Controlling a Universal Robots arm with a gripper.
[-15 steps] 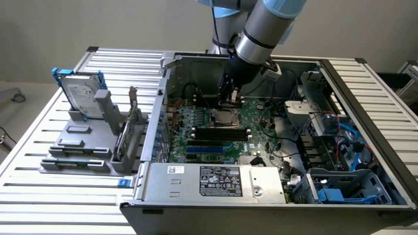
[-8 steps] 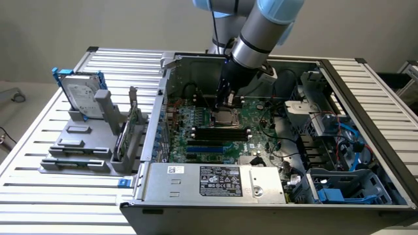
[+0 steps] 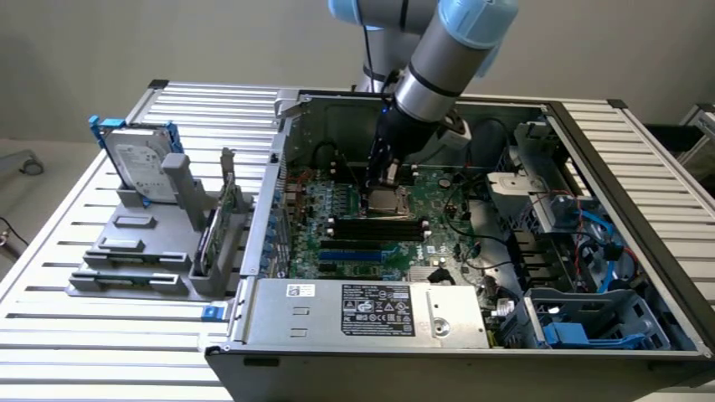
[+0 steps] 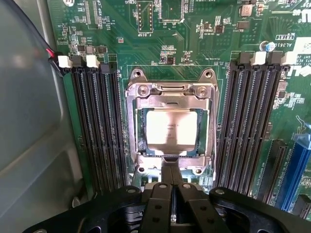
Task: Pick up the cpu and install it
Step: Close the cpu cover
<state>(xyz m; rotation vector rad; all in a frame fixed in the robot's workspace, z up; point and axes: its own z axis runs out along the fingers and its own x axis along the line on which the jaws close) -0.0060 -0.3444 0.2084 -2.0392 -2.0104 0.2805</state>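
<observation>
Firstly, cpu (image 4: 171, 132): a small flat square chip with a pale, brushed silvery top plate. It lay flat inside the socket, with a thin green edge showing around the plate.
Socket (image 4: 170, 91): a square frame of bare grey metal with round screw heads at its corners, fixed to the motherboard.
Jaws: two black fingers pressed together with no gap and nothing held. Their tips hung over the socket's frame edge, just beside the cpu; whether they touched the frame could not be told.
Arm (image 3: 441, 75): a smooth silver tube with pale blue joint caps, reaching down into the case above the socket.
Motherboard (image 4: 146, 39): glossy green, dotted with tiny components, spread all around the socket.
Memory slots (image 4: 95, 126): long, black and ribbed, with white and black latches, in banks flanking the socket on both sides.
Cable (image 4: 48, 52): a red and black lead beyond one bank of slots from the socket.
Case (image 3: 447, 356): open grey sheet metal, its walls rising around the socket's board.
Power supply (image 3: 369, 310): a silvery box with a black label, nearer the exterior camera than the socket.
Hard drive (image 3: 143, 159): a silver rectangle in a blue frame, upright in a grey plastic holder (image 3: 146, 243), well apart from the socket and outside the case.
Bench (image 3: 67, 327): ribbed aluminium slats carrying the case and the holder.
Room: a plain pale wall behind.
</observation>
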